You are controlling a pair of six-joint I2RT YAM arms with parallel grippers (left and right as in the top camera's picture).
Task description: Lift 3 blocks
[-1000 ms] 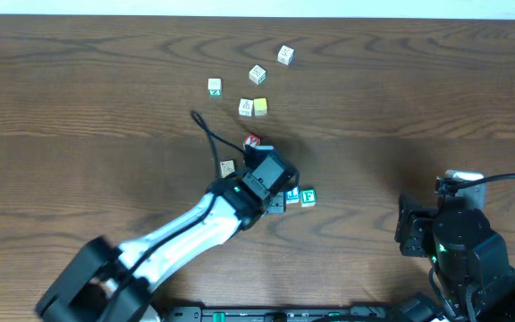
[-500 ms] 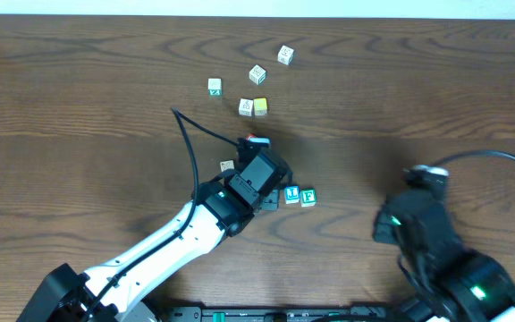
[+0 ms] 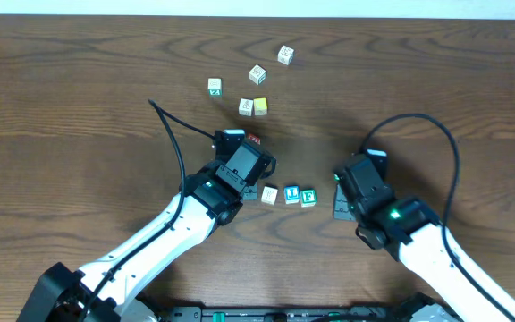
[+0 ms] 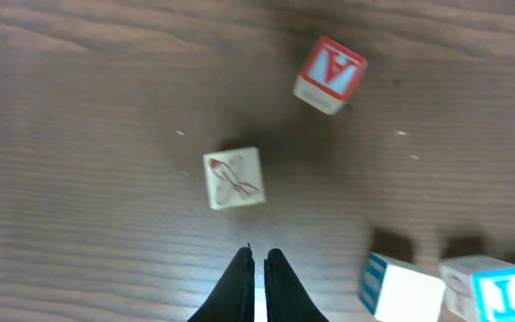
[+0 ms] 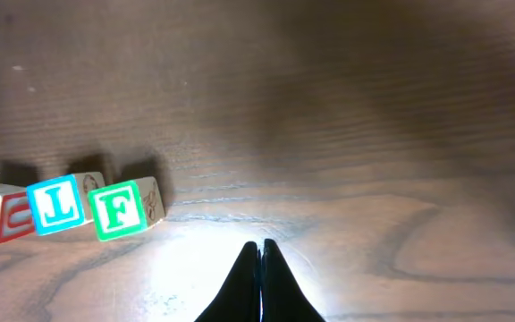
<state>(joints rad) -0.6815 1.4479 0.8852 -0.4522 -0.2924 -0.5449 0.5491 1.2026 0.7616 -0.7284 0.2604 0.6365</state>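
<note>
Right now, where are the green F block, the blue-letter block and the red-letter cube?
green F block (image 5: 119, 211), right wrist view, on its lettered face.
blue-letter block (image 5: 56, 205), right wrist view, on its lettered face.
red-letter cube (image 4: 333, 64), left wrist view, on its red face.

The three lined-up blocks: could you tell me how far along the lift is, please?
Done: cream block, blue block and F block sit in a row. In hand: nothing; the left claw and right claw are shut and empty, flanking the row. Left: lifting all three.
</note>
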